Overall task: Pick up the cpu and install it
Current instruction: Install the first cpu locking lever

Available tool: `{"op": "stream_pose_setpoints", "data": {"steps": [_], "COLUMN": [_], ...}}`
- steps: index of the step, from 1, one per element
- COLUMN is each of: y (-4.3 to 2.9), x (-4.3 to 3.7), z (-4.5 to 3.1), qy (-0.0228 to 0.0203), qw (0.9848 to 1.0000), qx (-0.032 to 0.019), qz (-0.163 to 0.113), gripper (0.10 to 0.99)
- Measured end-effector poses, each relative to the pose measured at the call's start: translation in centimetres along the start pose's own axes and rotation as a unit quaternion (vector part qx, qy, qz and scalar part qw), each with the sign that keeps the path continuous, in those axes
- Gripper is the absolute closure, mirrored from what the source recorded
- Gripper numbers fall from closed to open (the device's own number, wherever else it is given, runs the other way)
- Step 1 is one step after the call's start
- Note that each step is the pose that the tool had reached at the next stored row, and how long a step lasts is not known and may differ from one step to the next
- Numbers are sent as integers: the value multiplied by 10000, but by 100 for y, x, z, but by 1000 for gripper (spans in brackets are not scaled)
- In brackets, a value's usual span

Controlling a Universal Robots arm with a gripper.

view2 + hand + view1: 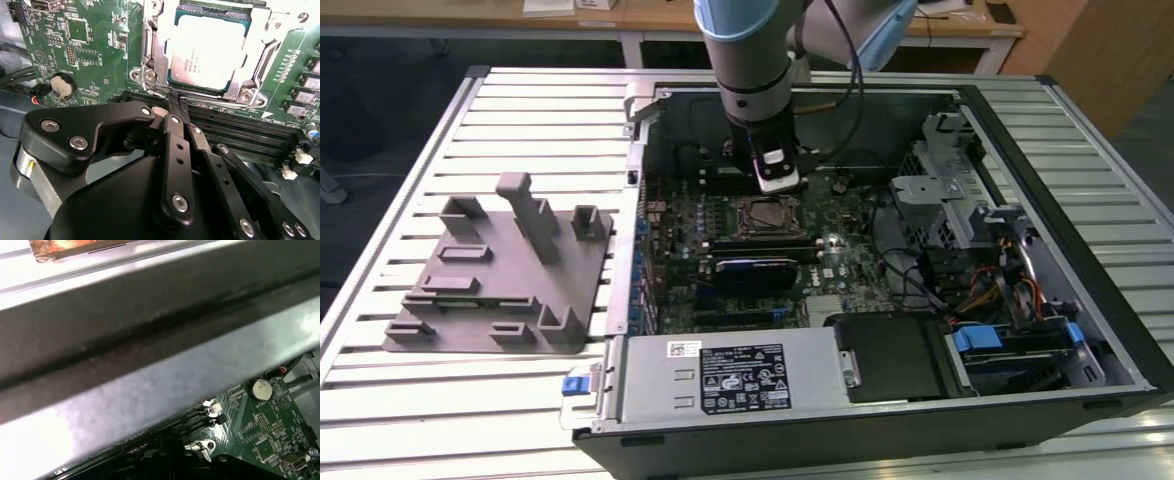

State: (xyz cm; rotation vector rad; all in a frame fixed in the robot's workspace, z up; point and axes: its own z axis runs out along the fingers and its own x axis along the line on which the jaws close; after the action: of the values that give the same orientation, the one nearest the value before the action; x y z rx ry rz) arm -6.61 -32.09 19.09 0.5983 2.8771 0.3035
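Black linkage arms of the gripper, matte and studded with round silver screw heads, lay closest in the second wrist view; they converged to a narrow tip, so the jaws appeared drawn together with nothing between them. Just past that tip ran long dark memory slots, ribbed and parallel. Beyond them sat the cpu, a flat square chip with a smooth silvery-grey top and a darker, blue-green rim, lying in its socket inside a shiny stamped metal frame. Around it spread the green circuit board, busy with tiny parts, and a round silver coin battery rested near one side.

From the exterior view, the arm reached down into an open computer case (black sheet metal, lid off) that lay flat on a table of pale ribbed metal slats. A white block at the arm's end hung just above and behind the socket. Well apart, toward the exterior view's left, stood a grey plastic fixture with blocky upright posts and shallow pockets. A boxy grey power supply filled the case's near edge.
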Motion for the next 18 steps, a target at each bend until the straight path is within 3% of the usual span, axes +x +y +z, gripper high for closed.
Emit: {"op": "stream_pose_setpoints", "data": {"steps": [7,13,15,18], "y": [27,29,28,30], "x": [-17,-18,-18,-21], "z": [-111,-116,-116,-113], "qy": [0,-1,-17,-42], "qw": [10000,10000,10000,9997], "qx": [1,2,54,242], "qz": [-1,-2,-13,-47], "gripper": [980,980,980,980]}}
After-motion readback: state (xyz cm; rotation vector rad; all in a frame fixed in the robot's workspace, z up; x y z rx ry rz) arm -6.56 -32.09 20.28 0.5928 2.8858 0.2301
